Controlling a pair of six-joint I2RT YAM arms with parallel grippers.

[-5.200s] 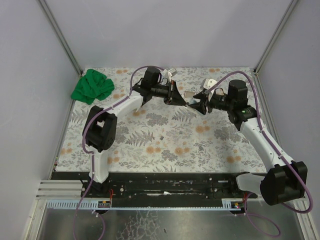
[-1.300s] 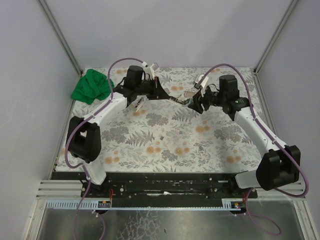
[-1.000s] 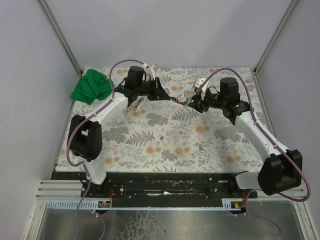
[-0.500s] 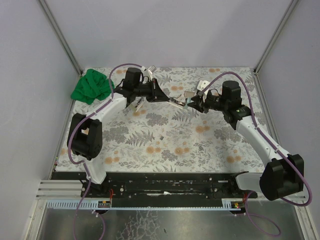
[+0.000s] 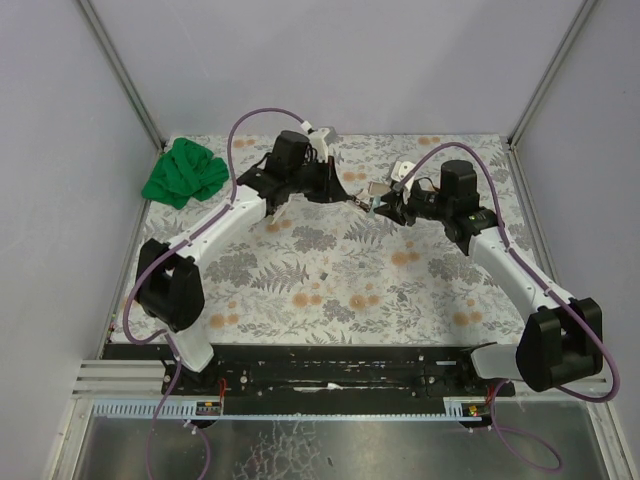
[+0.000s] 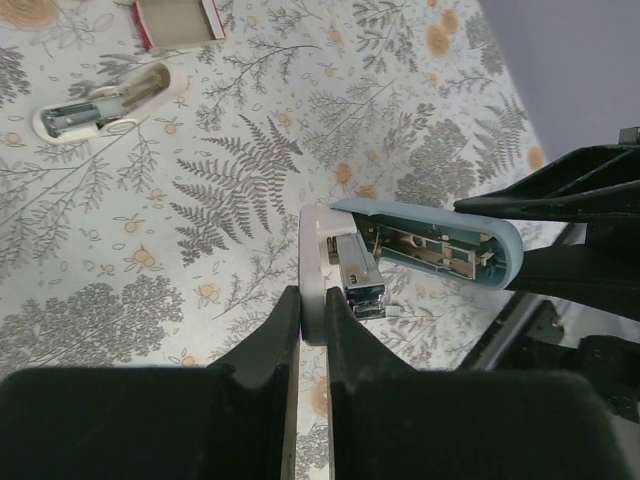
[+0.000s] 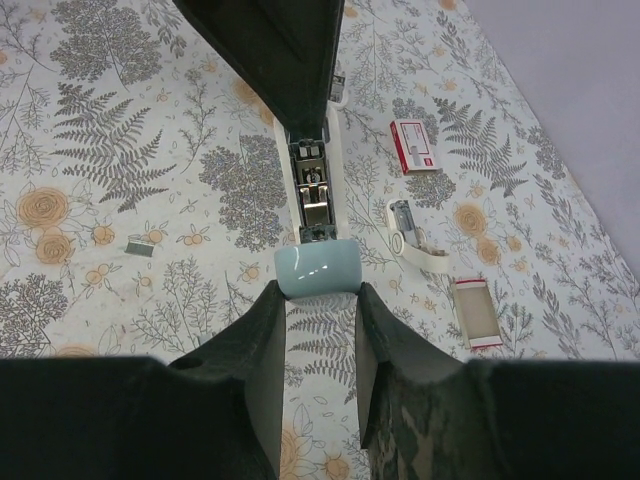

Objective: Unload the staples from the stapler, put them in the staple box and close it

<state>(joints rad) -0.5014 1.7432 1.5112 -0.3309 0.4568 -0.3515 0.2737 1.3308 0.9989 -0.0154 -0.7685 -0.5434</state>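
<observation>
Toward mat's far edge: stapler betw. L tool, R tool.

So the left gripper has its jaws pinched tight on the white base of the stapler. The stapler is flipped open, pale blue lid swung out and metal magazine showing. The right gripper brackets the lid's tip. Further off on the floral tabletop a second white stapler lies open, with a red-edged box near it.

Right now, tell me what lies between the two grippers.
Only the open stapler, held by left gripper and right gripper; both wrist views show it.
</observation>
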